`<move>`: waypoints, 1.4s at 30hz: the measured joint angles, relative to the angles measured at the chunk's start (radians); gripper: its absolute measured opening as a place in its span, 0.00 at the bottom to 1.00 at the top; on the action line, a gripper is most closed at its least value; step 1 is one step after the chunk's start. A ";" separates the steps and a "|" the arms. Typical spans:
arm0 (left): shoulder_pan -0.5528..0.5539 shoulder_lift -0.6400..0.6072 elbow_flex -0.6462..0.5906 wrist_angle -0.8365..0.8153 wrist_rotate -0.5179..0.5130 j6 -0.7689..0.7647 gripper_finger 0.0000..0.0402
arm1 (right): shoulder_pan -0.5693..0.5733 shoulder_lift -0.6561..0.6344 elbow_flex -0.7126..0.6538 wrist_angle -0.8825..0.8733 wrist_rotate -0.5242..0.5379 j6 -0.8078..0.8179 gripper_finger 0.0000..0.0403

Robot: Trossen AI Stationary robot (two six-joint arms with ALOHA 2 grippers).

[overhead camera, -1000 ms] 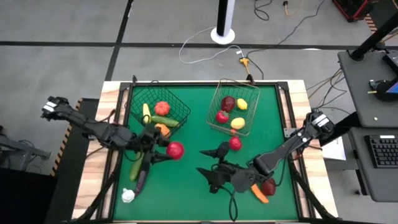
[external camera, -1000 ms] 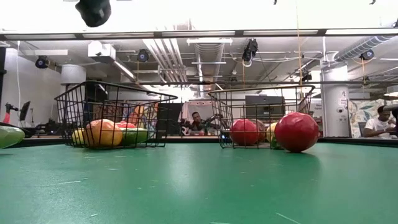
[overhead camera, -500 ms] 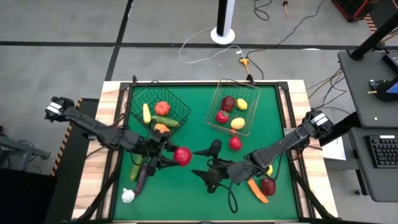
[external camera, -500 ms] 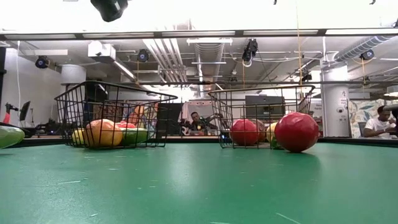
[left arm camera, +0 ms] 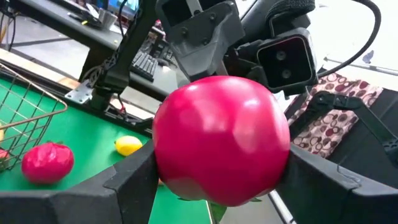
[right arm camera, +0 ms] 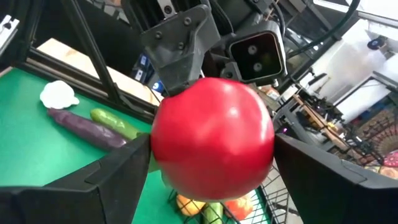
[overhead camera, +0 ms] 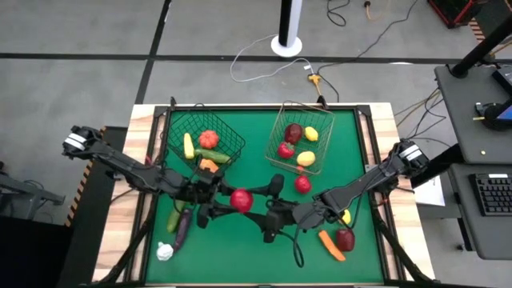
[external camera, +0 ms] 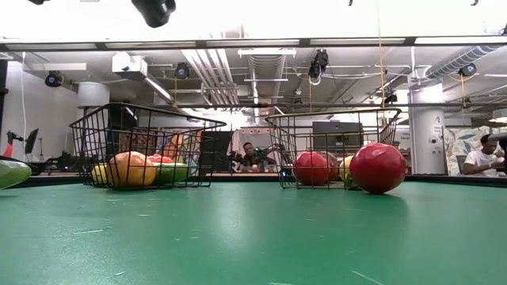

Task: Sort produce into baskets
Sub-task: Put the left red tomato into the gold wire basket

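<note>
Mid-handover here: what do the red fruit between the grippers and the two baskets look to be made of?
Red fruit: likely hard moulded plastic, glossy; soft highlights and faint flat facets on its skin. It sits between the left gripper fingers, with the right gripper around it. Dark basket: thin wire mesh, seemingly dark-coated, matte. Pale basket: bare-looking bronze-toned wire, slight sheen; coating unclear.

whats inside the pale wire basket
The pale wire basket holds a dark red fruit, a red one and two yellow ones. Anything beneath them is hidden.
</note>
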 joint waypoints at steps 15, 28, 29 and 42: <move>0.000 0.010 0.000 0.017 0.000 0.009 0.78 | -0.003 -0.001 0.000 -0.003 0.000 -0.002 0.61; 0.006 0.004 0.002 0.002 0.000 0.087 0.80 | -0.009 -0.036 0.000 -0.025 0.002 0.055 0.61; 0.007 0.004 0.002 -0.002 0.000 0.098 0.80 | -0.009 -0.037 0.000 -0.025 0.013 0.056 0.61; 0.012 -0.002 0.001 -0.124 -0.001 0.340 0.80 | -0.079 -0.168 0.002 -0.168 0.329 0.425 0.61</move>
